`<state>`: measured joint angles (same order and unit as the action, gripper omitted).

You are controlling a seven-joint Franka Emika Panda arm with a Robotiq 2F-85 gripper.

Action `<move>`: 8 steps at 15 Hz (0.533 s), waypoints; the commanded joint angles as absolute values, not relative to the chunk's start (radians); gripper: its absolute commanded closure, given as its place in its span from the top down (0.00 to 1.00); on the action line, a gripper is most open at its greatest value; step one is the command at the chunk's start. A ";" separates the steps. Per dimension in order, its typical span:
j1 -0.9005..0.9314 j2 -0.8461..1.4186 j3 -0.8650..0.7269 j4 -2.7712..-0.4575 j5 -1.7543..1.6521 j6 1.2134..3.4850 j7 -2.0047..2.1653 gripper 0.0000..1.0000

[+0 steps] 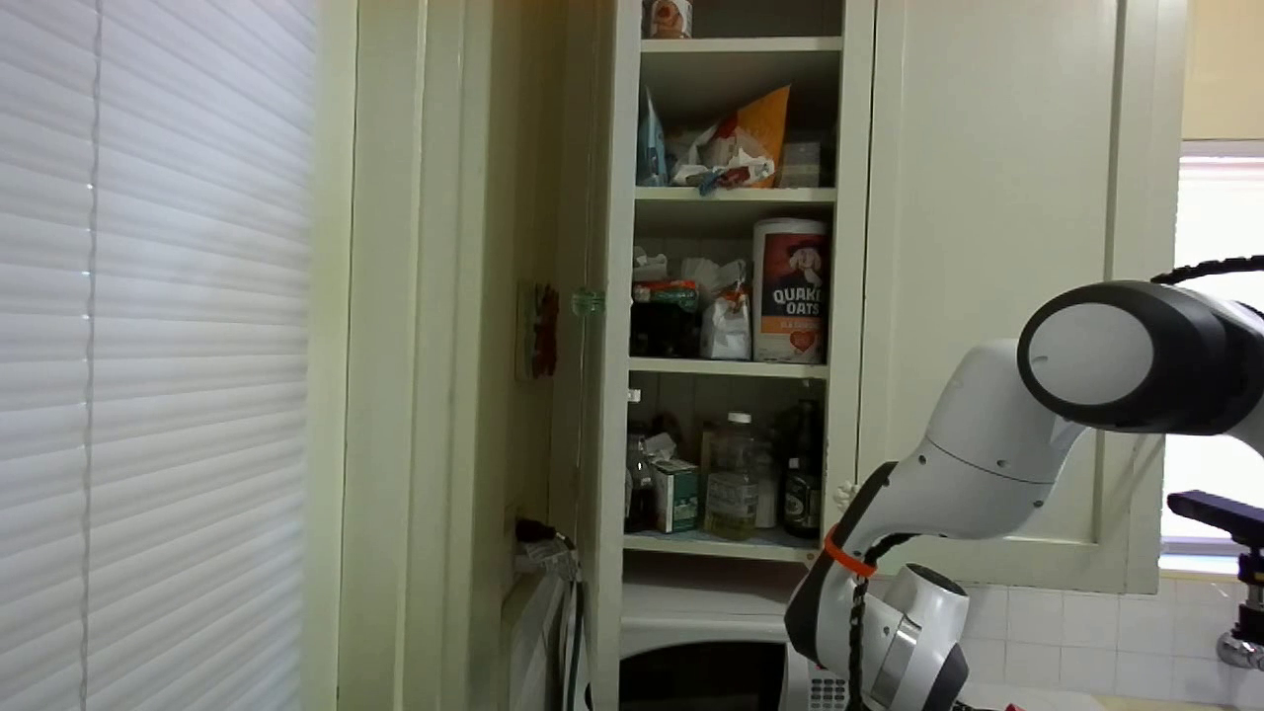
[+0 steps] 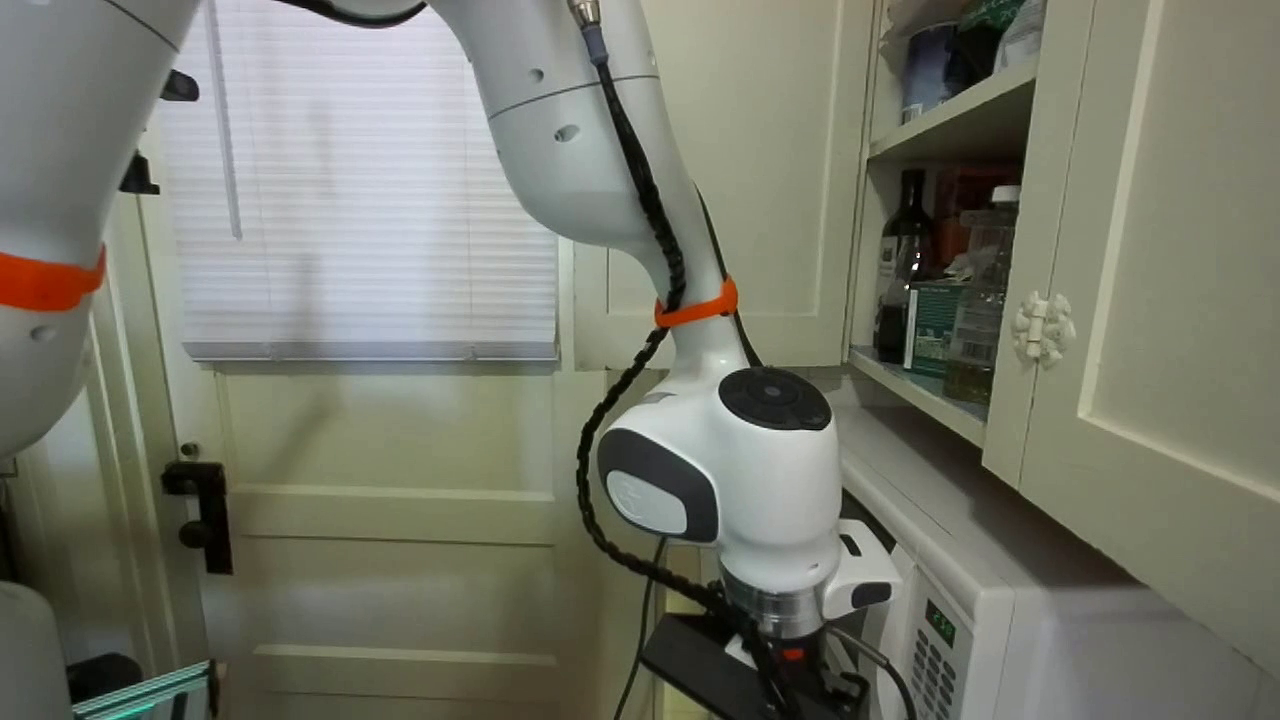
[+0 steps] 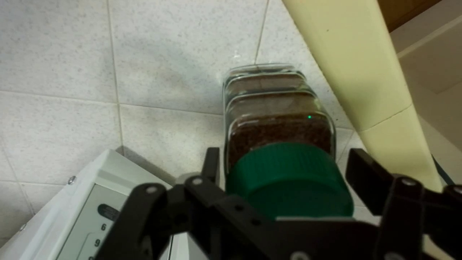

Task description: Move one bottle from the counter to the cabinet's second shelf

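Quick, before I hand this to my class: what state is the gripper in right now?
Gripper: open, straddling the green-lidded jar but not closed on it.

Wrist view: bottle [image 3: 281, 133] on counter [image 3: 166, 68], between fingers [image 3: 368, 182] of tool [image 3: 287, 168]; microwave [image 3: 119, 175] at left. Cabinet [image 1: 851, 257] above microwave.

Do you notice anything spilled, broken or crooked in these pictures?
Nothing looks spilled or broken. The jar appears upright on the counter, green lid on. Only the orange packet in the open cabinet looks a little askew, because it slants to one side.
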<state>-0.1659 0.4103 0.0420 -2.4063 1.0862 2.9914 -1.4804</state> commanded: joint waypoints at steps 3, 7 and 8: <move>-0.179 0.425 0.051 -2.403 1.100 3.003 -1.511 0.50; -0.137 0.392 0.007 -2.439 1.035 2.992 -1.435 0.50; -0.121 0.368 -0.013 -2.455 1.005 2.985 -1.405 0.50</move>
